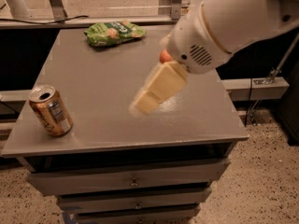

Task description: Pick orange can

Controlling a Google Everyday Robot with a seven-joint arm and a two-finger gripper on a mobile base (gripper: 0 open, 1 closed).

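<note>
One orange can standing near the front-left corner of the grey table. Cream gripper blurred above mid-table, well apart from it, off to its right; open or closed, cannot tell. Green bag at back; possibly an apple behind the arm.

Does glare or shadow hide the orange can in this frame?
Camera view: no. The orange-gold metal can at the front-left corner of the grey table is evenly lit and unobstructed. A soft sheen lies on the tabletop beside the cream hand, which hangs over the table's middle.
</note>
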